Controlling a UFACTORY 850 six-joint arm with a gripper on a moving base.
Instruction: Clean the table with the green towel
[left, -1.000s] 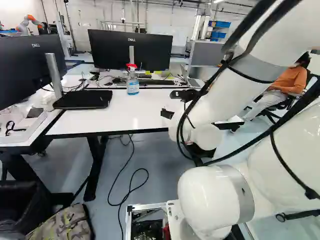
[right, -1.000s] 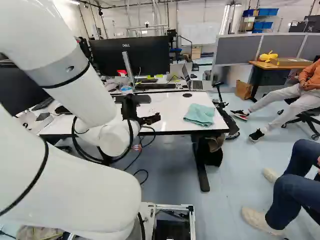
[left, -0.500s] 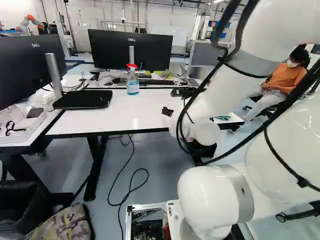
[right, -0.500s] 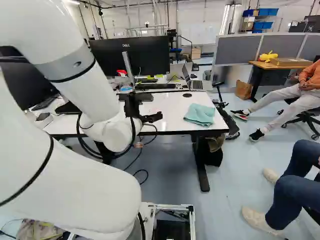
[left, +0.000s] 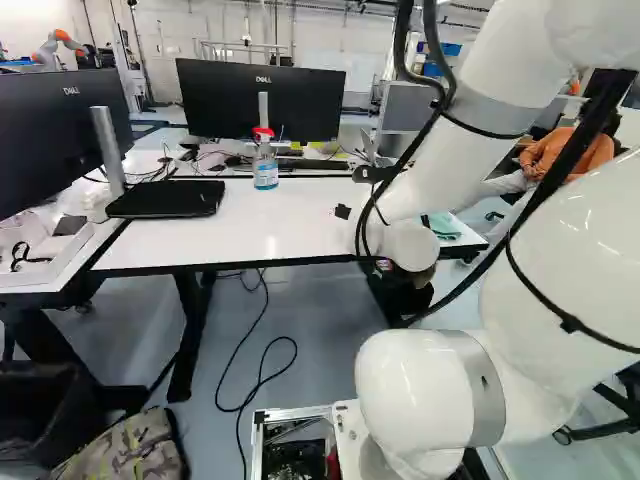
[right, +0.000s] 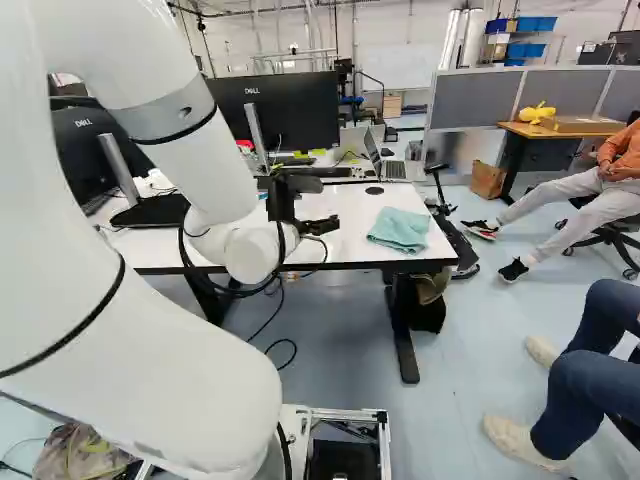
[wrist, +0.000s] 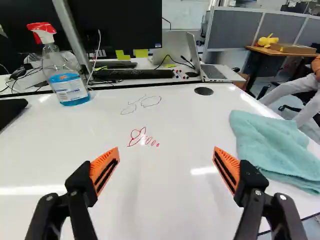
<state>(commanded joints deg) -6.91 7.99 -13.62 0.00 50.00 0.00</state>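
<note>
Green towel (wrist: 275, 145) rumpled, perhaps folded, lying near edge of white table (wrist: 160, 195); tabletop bears red, dark scribbles (wrist: 136, 136).

Glossy tabletop (wrist: 175, 120), matt cloth towel (wrist: 272, 145)

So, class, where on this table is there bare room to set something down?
One bare patch of tabletop runs from the spray bottle to the near edge, beside the black monitor base. Another lies between the red drawing and the towel. The back is crowded with keyboard and laptop.

teal towel (wrist: 272, 145), red scribble (wrist: 135, 137), seemingly grey outline (wrist: 141, 104)
</note>
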